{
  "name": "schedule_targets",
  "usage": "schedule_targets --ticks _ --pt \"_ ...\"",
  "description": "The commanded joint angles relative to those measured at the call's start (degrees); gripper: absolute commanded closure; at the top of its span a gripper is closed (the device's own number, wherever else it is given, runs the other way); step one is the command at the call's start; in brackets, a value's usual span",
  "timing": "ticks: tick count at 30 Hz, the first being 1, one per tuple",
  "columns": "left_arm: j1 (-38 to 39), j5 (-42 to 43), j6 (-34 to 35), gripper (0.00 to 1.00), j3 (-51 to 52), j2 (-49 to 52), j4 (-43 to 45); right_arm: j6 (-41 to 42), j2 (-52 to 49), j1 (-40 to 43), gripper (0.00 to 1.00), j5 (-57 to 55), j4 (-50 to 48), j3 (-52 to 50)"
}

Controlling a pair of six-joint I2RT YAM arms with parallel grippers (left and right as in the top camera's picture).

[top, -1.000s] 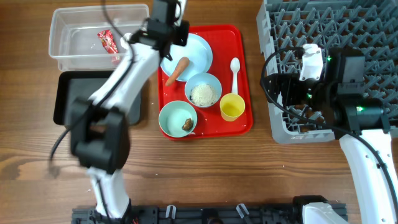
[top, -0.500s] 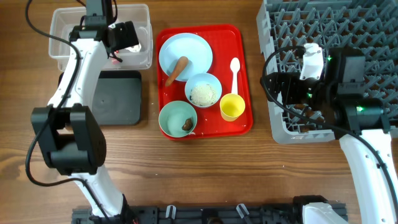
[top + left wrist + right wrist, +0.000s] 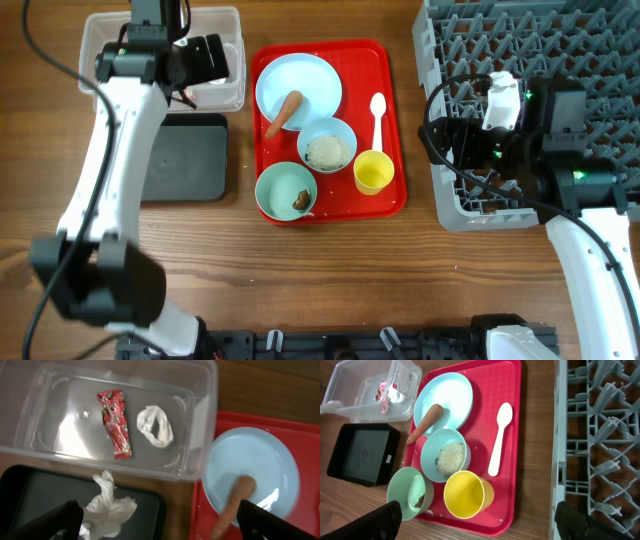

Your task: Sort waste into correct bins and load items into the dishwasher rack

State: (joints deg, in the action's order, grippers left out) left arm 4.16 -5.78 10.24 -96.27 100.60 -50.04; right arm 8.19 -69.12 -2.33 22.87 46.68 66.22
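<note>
Swung to the clear tub (image 3: 65,435), left claw (image 3: 160,516) gapes wide (gripping nothing).

Overhead, the left arm (image 3: 118,140) covers part of the clear tub (image 3: 100,50), hiding its contents. The dishwasher rack (image 3: 580,40) runs off the top and right edges. In the left wrist view the left fingers (image 3: 50,522) show only as dark tips in the lower corners. The bottom edge cuts the carrot (image 3: 235,502). Whether the white crumpled scrap (image 3: 107,507) at lower left touches the black tray (image 3: 35,490) cannot be told.
</note>
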Motion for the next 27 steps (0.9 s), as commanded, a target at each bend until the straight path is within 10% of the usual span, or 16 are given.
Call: schedule_targets --ticks 1,14,27 --pt "3.23 0.63 0.50 0.00 -0.39 -8.46 -3.56 0.79 -0.09 -0.39 0.00 -0.61 -0.31 1.22" --pt "17.00 2.27 -1.05 0.00 -0.37 -21.11 -23.67 0.96 -0.09 -0.39 0.00 -0.57 -0.31 1.22" --pt "7.52 1.01 6.25 0.01 0.76 -19.23 -19.74 0.81 -0.09 -0.39 0.00 -0.63 1.44 1.22"
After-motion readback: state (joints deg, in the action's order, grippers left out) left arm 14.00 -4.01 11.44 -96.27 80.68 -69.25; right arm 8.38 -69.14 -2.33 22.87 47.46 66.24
